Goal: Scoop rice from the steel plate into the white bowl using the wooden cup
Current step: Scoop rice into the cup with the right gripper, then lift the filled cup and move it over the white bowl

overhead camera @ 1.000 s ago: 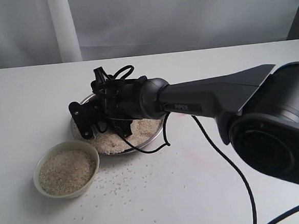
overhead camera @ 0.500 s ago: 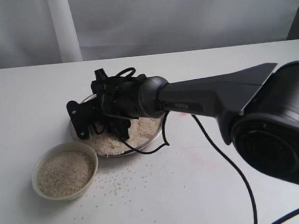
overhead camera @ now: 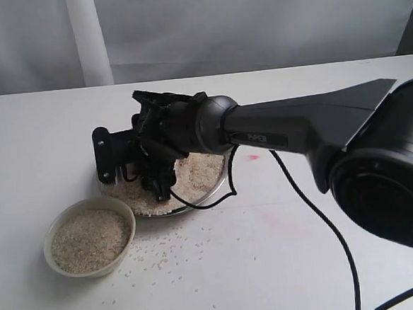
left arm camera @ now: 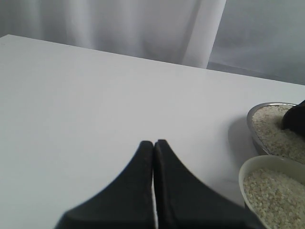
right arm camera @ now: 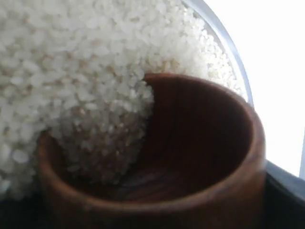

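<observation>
My right gripper (overhead camera: 131,169) reaches down into the steel plate (overhead camera: 218,188) and is shut on the wooden cup (right arm camera: 205,143), which the exterior view hides behind the fingers. The cup lies tilted with its mouth pushed into the rice (right arm camera: 71,62); grains spill into one side of its dark inside. The plate's rim (right arm camera: 228,43) runs just past the cup. The white bowl (overhead camera: 54,236), holding rice, stands on the table in front of the plate to the left. My left gripper (left arm camera: 153,142) is shut and empty over bare table, with the bowl (left arm camera: 248,167) and plate (left arm camera: 251,125) off to one side.
Loose grains (overhead camera: 170,250) lie scattered on the white table (overhead camera: 285,263) in front of the plate and bowl. The right arm (overhead camera: 311,126) and its black cable (overhead camera: 325,225) stretch across the right half. A white curtain hangs behind the table.
The right wrist has rolled and shifted a little sideways over the plate, swinging the gripper's fingers round. The bowl and the plate stay where they were.
</observation>
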